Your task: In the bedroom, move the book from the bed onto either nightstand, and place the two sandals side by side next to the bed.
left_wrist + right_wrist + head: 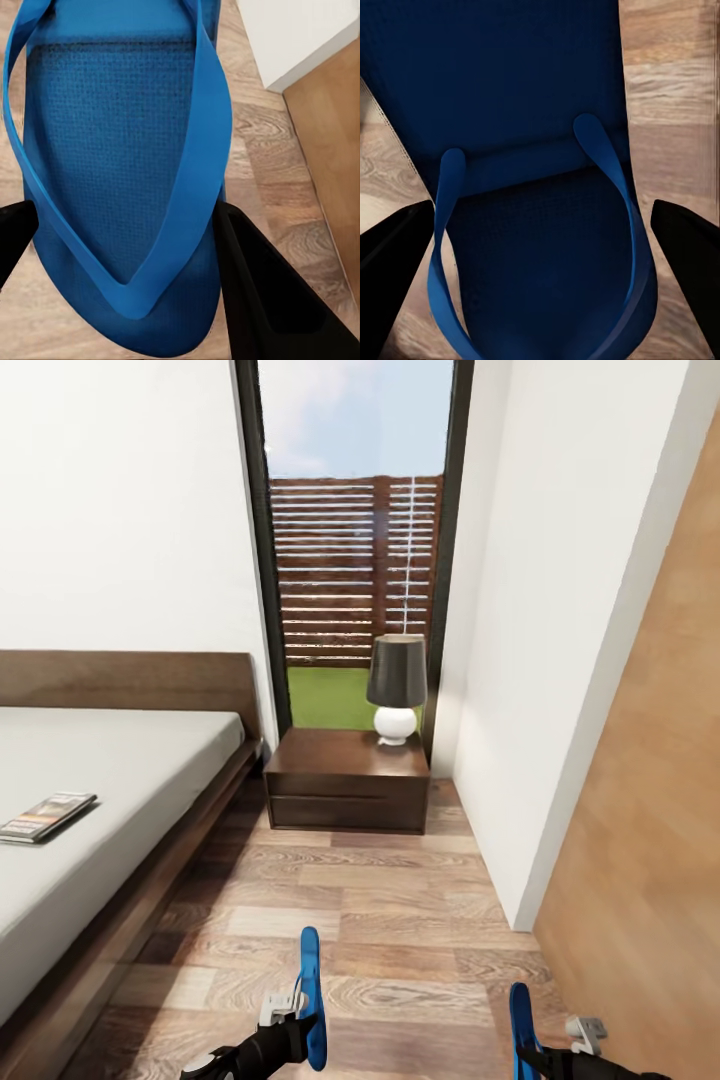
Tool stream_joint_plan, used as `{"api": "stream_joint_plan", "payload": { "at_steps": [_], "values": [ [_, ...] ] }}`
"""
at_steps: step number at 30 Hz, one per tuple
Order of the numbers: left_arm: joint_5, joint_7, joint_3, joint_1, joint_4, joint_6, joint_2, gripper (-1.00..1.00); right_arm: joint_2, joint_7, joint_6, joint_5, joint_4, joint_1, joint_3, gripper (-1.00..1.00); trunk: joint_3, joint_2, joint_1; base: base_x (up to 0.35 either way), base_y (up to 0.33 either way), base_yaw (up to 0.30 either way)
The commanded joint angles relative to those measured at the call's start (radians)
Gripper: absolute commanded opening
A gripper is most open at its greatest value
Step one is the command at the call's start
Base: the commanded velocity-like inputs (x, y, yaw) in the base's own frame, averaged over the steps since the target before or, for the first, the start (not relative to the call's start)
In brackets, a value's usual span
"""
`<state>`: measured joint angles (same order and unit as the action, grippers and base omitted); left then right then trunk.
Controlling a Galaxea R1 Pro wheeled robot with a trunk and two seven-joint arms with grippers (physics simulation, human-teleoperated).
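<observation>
Wood-plank floor [400,920], flat blue sandals [311,1000]

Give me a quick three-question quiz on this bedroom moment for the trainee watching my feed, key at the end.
1. True or false: the book already lies on the nightstand.
2. What does each gripper carry? A) a lamp B) a blue sandal C) nothing
3. Which object stands on the nightstand, and toward which side of its top?

Key:
1. False. It lies on the bed, near the mattress edge.
2. B. The left gripper is shut on the left sandal, and the right gripper is shut on the right sandal.
3. A lamp with a dark shade and white base, toward the right side, by the window.
</observation>
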<state>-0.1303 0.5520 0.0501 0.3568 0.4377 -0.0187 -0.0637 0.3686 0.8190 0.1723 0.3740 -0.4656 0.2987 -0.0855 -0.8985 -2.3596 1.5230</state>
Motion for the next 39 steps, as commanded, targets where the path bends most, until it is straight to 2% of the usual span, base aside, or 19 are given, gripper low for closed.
{"api": "stream_joint_plan", "payload": {
  "at_steps": [1,39],
  "values": [
    [-0.002,0.005,0.005,0.001,0.0,-0.001,-0.001,-1.0,0.001,0.0,0.009,0.011,-0.001,0.0,-0.005,-1.0,-0.001,0.0,0.0,0.299,-0.124,0.0],
    [-0.002,0.005,0.005,0.001,0.0,-0.001,-0.001,-1.0,0.001,0.002,0.009,0.013,-0.001,0.0,-0.006,-1.0,-0.001,0.0,0.0,0.322,-0.029,0.002]
  ]
}}
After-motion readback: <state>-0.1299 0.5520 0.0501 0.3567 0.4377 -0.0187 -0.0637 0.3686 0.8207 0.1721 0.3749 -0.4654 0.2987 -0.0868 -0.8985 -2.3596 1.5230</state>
